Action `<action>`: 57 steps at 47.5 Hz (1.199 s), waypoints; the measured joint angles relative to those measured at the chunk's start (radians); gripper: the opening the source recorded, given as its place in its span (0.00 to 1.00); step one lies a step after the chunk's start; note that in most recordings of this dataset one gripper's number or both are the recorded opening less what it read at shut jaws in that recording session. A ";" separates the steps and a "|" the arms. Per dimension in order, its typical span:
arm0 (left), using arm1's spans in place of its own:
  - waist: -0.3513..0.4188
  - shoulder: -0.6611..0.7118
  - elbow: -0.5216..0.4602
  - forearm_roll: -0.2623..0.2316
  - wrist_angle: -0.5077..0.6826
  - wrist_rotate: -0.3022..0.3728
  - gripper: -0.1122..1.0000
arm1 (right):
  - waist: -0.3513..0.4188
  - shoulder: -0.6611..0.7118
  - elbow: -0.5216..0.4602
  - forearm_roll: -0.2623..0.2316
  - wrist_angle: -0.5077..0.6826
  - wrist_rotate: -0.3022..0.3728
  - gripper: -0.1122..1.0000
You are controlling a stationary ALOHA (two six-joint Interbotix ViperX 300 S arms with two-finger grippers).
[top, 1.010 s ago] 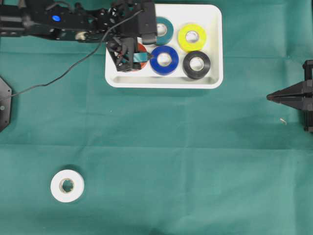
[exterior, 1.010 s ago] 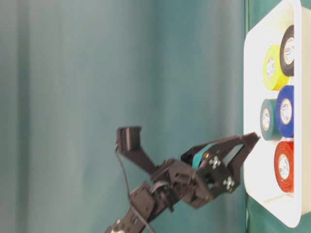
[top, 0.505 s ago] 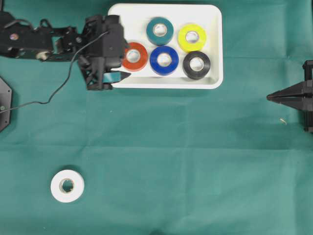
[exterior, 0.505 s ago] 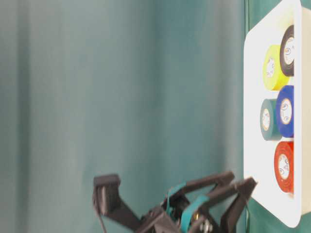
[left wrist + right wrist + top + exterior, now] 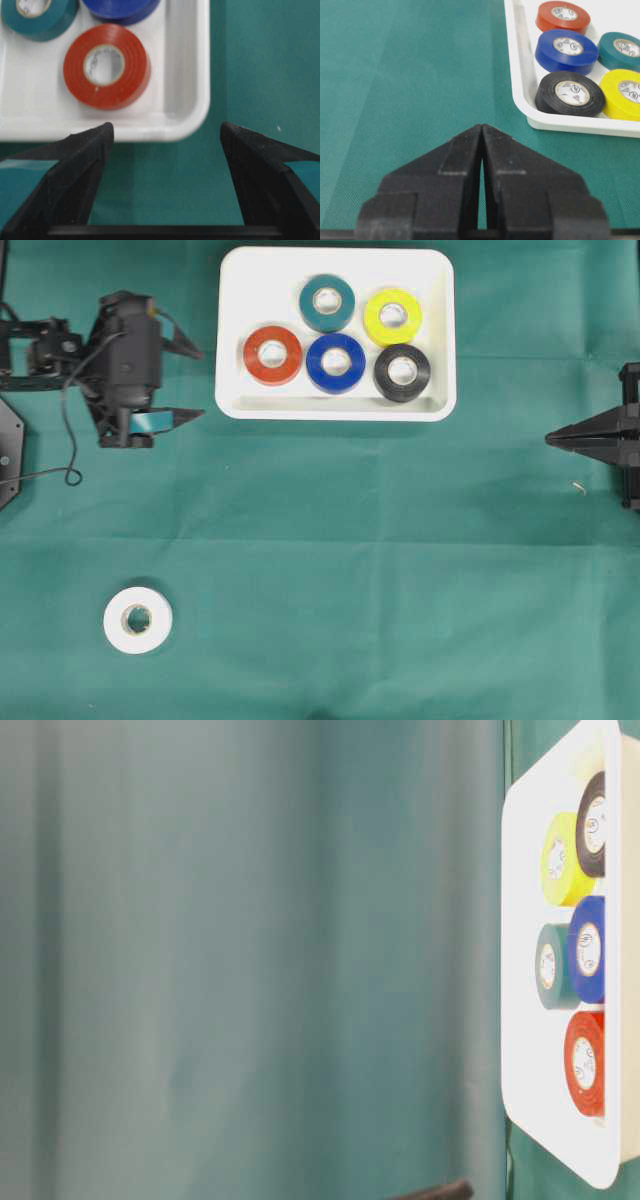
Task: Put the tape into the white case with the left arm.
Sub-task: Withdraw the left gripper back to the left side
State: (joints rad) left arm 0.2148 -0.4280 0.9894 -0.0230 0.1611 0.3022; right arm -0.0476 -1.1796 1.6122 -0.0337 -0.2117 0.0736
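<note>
White case [image 5: 336, 408] sat at the top centre of the green-covered surface [image 5: 350, 540] in the overhead view. Five tape rolls lay flat inside it: red roll [image 5: 273, 354] nearest the left wall, blue roll [image 5: 336, 362] beside it, teal roll [image 5: 327, 302] above those two, yellow roll [image 5: 393, 316] to the right, black roll [image 5: 402, 371] below the yellow one. A white tape roll [image 5: 138, 620] lay flat on the surface at lower left, well apart from the case.

Left gripper [image 5: 190, 383] hung just left of the case, clear of its rim, fingers spread wide with nothing between them; teal band visible on the lower finger. In the left wrist view the two fingers [image 5: 75, 165] framed the case's near corner and the red roll.

Right gripper [image 5: 551, 439] sat at the right edge, well apart from the case, its fingers [image 5: 465, 150] pressed together on nothing.
</note>
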 measured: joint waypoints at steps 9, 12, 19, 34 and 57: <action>-0.005 -0.098 0.075 0.000 -0.003 -0.003 0.88 | 0.000 0.000 0.000 0.000 0.000 0.000 0.02; -0.009 -0.129 0.097 -0.002 0.000 -0.009 0.88 | 0.000 0.000 0.000 0.000 0.000 0.000 0.02; -0.014 -0.198 0.143 -0.002 0.000 -0.040 0.88 | 0.000 0.000 0.000 0.000 0.000 0.000 0.02; -0.037 -0.272 0.178 -0.002 0.000 -0.054 0.88 | 0.000 0.000 0.000 0.000 0.000 0.000 0.02; -0.209 -0.296 0.212 -0.002 0.003 -0.117 0.88 | 0.000 0.000 0.000 0.000 0.000 0.000 0.02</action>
State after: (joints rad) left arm 0.0061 -0.7240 1.2011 -0.0245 0.1641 0.1856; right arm -0.0476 -1.1796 1.6122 -0.0337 -0.2117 0.0736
